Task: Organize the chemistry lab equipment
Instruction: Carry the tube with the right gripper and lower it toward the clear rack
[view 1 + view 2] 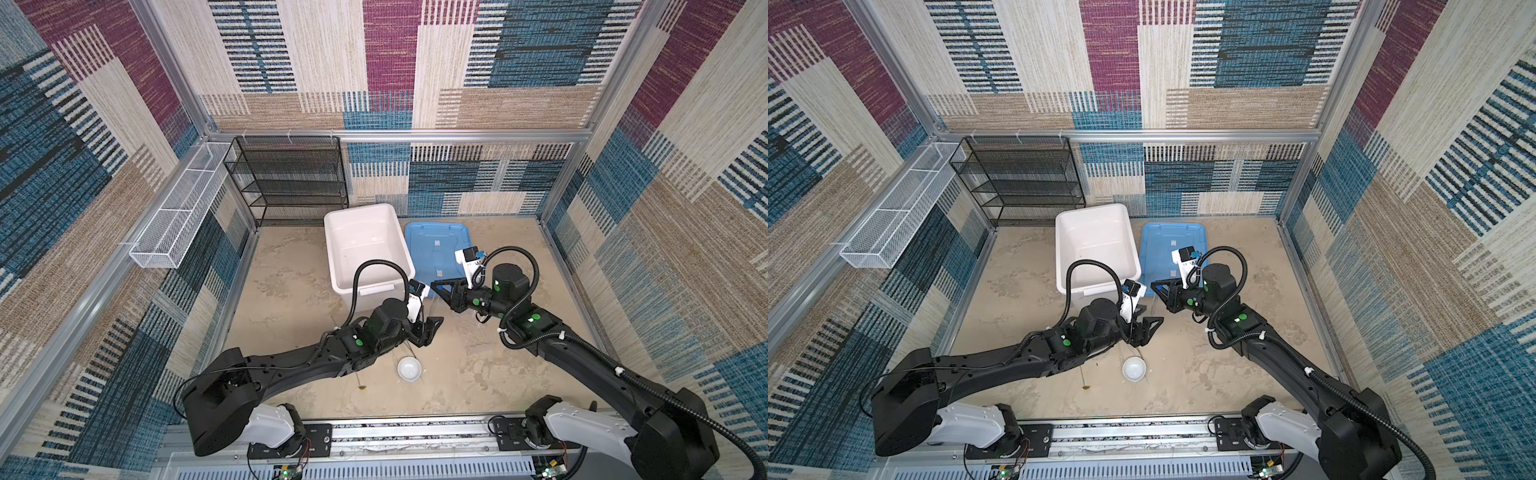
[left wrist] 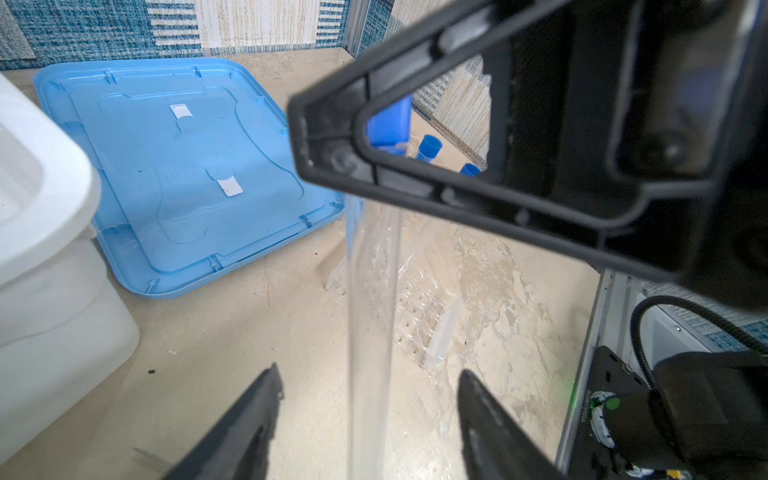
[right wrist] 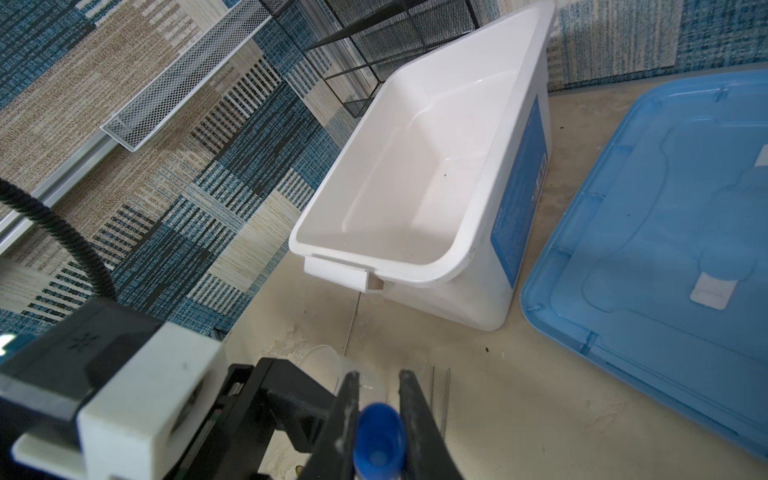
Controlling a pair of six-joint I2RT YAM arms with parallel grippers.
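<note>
Left gripper (image 2: 369,370): its jaws are standing wide, and both fingers are keeping clear of the glass passing between them.
Blue-capped test tube (image 2: 370,307): it is running lengthwise between the left fingers, touching neither. Its capped end is sitting in the right gripper.
Right gripper (image 3: 379,376): it is pinching the tube narrowly at the blue cap (image 3: 379,436). In both top views it is facing the left gripper tip to tip, just to the right of the white box.
Clear rack (image 2: 419,316): it is lying on the table beneath the tube, showing rows of holes.
Two more blue caps (image 2: 430,146): they are showing through the right finger's open frame. What they are standing in cannot be told.
Clear beaker (image 3: 328,361): it is sitting on the table just behind the right fingers.
Metal tweezers (image 3: 447,395): they are lying on the table near the beaker.
Small white dish (image 1: 409,368): it is resting upright on the table near the left wrist.
Brown-tipped rod (image 1: 358,380): it is lying near the dish, partly under the left arm.
White box (image 3: 415,145): it is standing open.
Light-blue lid (image 2: 187,178): it is lying flat just beside the box.
Black mesh shelf (image 1: 291,178): it is standing at the back wall, behind the box.
</note>
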